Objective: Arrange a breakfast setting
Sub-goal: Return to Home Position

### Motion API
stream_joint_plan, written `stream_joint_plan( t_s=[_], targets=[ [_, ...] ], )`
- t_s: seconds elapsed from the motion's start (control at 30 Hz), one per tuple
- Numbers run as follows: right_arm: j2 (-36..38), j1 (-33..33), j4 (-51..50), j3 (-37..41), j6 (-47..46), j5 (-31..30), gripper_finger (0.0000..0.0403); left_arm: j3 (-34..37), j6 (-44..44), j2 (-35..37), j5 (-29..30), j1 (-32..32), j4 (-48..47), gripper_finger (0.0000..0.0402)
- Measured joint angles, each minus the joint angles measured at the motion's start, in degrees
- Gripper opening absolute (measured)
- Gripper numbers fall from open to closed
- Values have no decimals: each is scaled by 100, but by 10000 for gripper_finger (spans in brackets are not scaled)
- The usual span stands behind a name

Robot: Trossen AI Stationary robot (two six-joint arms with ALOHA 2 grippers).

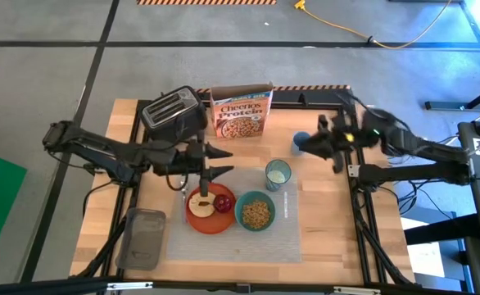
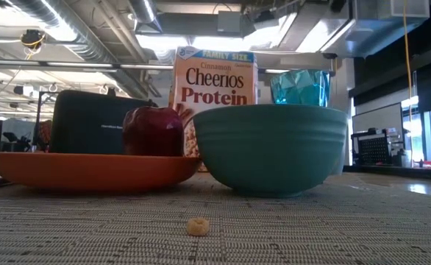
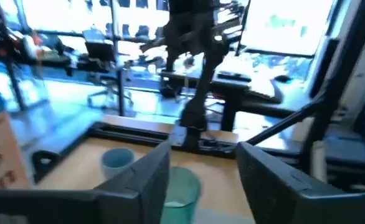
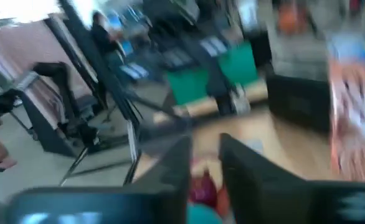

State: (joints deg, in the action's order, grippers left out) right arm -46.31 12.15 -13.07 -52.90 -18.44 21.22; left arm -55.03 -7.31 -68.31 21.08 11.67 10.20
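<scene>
The pale ribbed placemat (image 1: 232,233) lies at the table's near middle. On it stand the orange plate (image 1: 210,215) with a toast slice (image 1: 201,205) and the red apple (image 1: 223,202), the teal bowl (image 1: 256,213) holding cereal, and the green tumbler (image 1: 278,174). In the low view the apple (image 2: 153,131) sits on the plate (image 2: 90,171) beside the bowl (image 2: 271,147). My left gripper (image 1: 222,161) is open and empty above the table, just beyond the plate, pointing at the tumbler (image 3: 181,186). My right gripper (image 4: 204,168) is nearly closed and empty, raised at the right near a blue cup (image 1: 301,142). I cannot make out any cutlery.
The black toaster (image 1: 173,112) and the Cheerios box (image 1: 242,111) stand at the far side. A grey tray (image 1: 142,238) lies at the near left corner. A loose cereal ring (image 2: 196,227) lies on the placemat in front of the bowl.
</scene>
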Motion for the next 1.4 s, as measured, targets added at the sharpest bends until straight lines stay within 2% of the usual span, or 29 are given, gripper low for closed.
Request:
stream_joint_plan(
  t_s=[0.1, 0.23, 0.37, 0.47, 0.53, 0.7, 0.87, 1.0, 1.17, 1.4],
  targets=[
    [530, -791, 452, 382, 526, -832, 14, 426, 423, 192, 47, 19, 311, 144],
    [1202, -1493, 870, 1099, 813, -1654, 13, 1160, 578, 982, -158, -98, 348, 72],
    [1649, -1762, 1624, 1950, 799, -1689, 5, 2262, 503, 1939, -1062, -501, 391, 9],
    [1888, -1876, 1553, 2388, 594, -1742, 2, 3029, 261, 2569, -1627, -805, 488, 6],
    [2055, -1909, 1572, 2657, 694, -1825, 2, 3464, 173, 2889, -1754, -851, 844, 2],
    [2748, -1892, 1606, 3038, 1146, -1911, 1, 4214, 699, 3904, -1416, -858, 1110, 1],
    [3735, -1892, 1399, 3375, 1763, -1929, 0, 4740, 744, 4936, -1369, -855, 947, 1],
    [4416, -1889, 1196, 3824, 1533, -2070, 0, 5108, 748, 5636, -1238, -855, 688, 1],
    [4616, -1887, 1290, 4364, 1261, -2187, 0, 5415, 640, 6180, -1235, -855, 424, 1],
    [4615, -1887, 1556, 4762, 1180, -2177, 0, 5456, 602, 6324, -1231, -855, -317, 0]
  ],
)
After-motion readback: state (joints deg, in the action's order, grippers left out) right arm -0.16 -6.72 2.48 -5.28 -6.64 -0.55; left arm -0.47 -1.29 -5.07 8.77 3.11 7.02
